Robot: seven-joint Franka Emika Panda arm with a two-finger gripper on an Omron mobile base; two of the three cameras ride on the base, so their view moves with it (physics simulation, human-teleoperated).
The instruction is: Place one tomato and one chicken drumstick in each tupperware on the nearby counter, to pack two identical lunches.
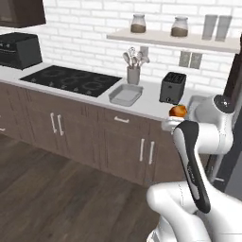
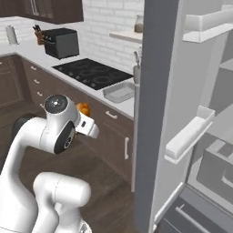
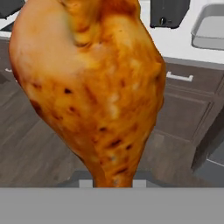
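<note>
claw [image 3: 113,181]: pinching chicken drumstick [image 3: 92,83] by narrow end | base views: drumstick above cabinet fronts, grey tray [image 1: 125,95] on tabletop [image 1: 153,105] beside black toaster [image 1: 172,88]

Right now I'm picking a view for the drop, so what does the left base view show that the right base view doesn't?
Left base only: a toaster and one of the two shelf jars. Right base only: the open fridge door with its shelves, and a knife block. Both: the counter, cooktop, grey tray, utensil holder, and the drumstick in the shut jaws.
</note>
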